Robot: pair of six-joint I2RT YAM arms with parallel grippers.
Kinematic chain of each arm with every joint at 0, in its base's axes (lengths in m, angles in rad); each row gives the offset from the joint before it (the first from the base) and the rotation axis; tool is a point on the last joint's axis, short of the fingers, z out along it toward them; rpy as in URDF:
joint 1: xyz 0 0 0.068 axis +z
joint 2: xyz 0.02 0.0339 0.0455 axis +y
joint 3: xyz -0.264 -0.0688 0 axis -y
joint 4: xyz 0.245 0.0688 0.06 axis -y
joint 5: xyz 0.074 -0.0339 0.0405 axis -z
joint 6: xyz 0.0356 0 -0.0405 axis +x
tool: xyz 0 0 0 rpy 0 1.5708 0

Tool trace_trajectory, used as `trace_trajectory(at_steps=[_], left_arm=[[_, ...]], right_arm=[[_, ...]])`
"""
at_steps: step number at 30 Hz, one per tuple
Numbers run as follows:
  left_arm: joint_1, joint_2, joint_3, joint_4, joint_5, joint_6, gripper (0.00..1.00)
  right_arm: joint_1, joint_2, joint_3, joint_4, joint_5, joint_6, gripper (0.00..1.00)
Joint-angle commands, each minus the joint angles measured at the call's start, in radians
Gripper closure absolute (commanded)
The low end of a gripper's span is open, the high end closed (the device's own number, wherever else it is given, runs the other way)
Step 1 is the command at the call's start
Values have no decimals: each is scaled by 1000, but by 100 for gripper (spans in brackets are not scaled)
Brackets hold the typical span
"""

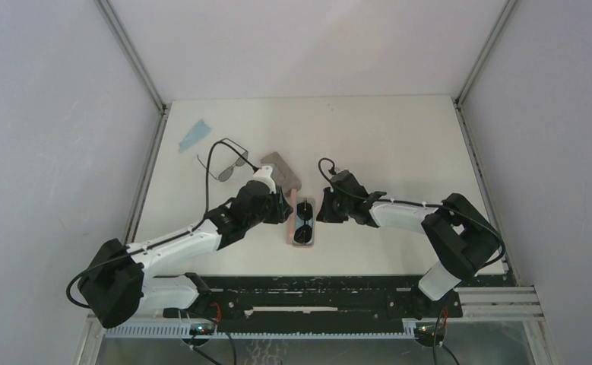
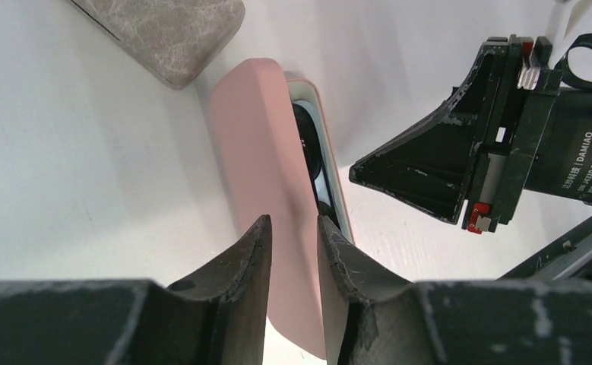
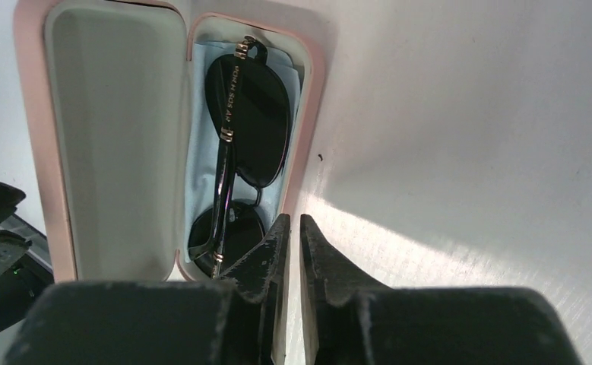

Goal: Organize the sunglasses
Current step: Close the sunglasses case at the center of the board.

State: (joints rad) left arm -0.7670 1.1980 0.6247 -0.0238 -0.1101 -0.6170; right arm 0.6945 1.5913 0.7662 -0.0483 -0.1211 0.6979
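Observation:
A pink case (image 1: 302, 242) lies at mid-table with its lid (image 2: 254, 137) raised. One pair of sunglasses (image 3: 247, 114) lies folded inside it on a light blue cloth (image 3: 200, 152), and also shows in the top view (image 1: 305, 217). The second pair (image 1: 230, 163), with thin black frames, lies on the table at the back left with its arms unfolded. My left gripper (image 2: 292, 222) is at the lid's outer face with its fingers slightly apart and nothing between them. My right gripper (image 3: 292, 219) is nearly closed just to the right of the case's base, both fingers outside.
A grey-brown case (image 1: 281, 169) lies closed just behind the pink case and shows in the left wrist view (image 2: 163, 30). A loose light blue cloth (image 1: 194, 135) lies at the far left. White walls enclose the table on both sides.

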Motion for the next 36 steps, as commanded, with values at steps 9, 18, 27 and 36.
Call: trace_trajectory(at_steps=[9,18,27,36], left_arm=[[6,60,-14,81,49,19,72],[6,79,-24,100,78,17,76],[-3,120,-26,129,124,3,77],[-42,173,-4,143,127,-4,76]], right_arm=[[-9,44,0,55,-14,14,98],[-10,91,7,109,-83,28,98],[-12,111,19,118,-92,31,98],[-12,106,20,107,-80,26,98]])
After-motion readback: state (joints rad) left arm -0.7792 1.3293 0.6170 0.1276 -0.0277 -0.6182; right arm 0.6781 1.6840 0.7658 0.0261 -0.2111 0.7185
